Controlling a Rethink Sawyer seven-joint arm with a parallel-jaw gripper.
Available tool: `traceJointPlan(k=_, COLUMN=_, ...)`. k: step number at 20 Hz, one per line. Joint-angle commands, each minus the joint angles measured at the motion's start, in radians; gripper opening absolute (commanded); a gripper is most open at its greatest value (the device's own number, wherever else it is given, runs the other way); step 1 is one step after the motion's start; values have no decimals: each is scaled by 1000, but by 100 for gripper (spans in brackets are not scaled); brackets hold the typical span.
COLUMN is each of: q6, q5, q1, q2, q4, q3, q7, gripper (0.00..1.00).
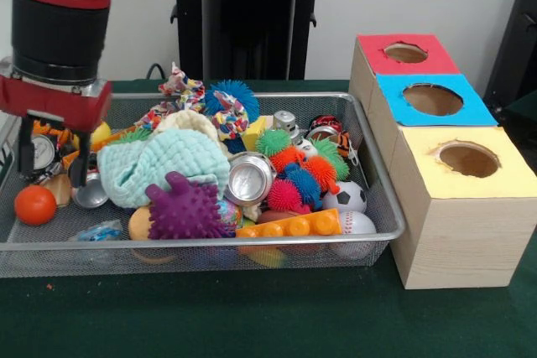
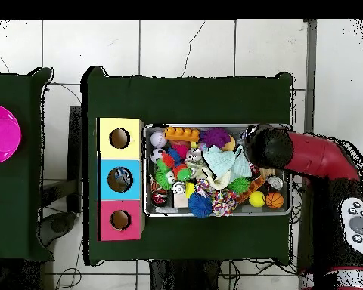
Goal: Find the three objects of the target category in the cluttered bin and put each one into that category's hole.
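Note:
The wire mesh bin (image 1: pixel 382 199) is full of toys and also shows in the overhead view (image 2: pixel 218 214). One small clear bottle with a blue label (image 1: pixel 96 230) lies at the bin's front left, by an orange ball (image 1: pixel 35 204). My gripper (image 1: pixel 56 161) is over the bin's left end, behind that bottle. Its fingers (image 1: pixel 80 165) stand apart, and the silver end of a can shows between them. In the overhead view the arm (image 2: pixel 268 147) hides the gripper. The blue-topped box's hole (image 1: pixel 432 100) is the middle of three and also shows in the overhead view (image 2: pixel 119 179).
A red-topped box (image 1: pixel 405 53) and a yellow-topped box (image 1: pixel 467 159) flank the blue one, right of the bin. A pale green cloth (image 1: pixel 172 165), a purple spiky toy (image 1: pixel 185 207), a silver can (image 1: pixel 249 179) and spiky balls (image 1: pixel 294 178) fill the bin's middle.

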Motion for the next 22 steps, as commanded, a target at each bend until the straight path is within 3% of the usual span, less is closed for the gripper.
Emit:
traceJointPlan(k=1, q6=60, q5=-2, q1=85, q2=-6, q4=-39, q3=11, q7=110, gripper=100)
traceJointPlan(k=6, q6=152, q5=15, q1=169, q2=41, q4=-155, q3=-41, q7=153, gripper=100)
traceJointPlan(k=10, q6=109, q5=8, q1=210, q2=132, q4=-217, q3=-88, q7=197, gripper=100)
traceJointPlan(k=16, q6=-8, q5=-19, q1=230, q2=227, q4=-232, q3=-147, q7=220, gripper=100)
traceJointPlan(k=22, q6=13, q5=-51, q1=268, q2=264, q4=-249, q3=-222, q7=193, gripper=100)
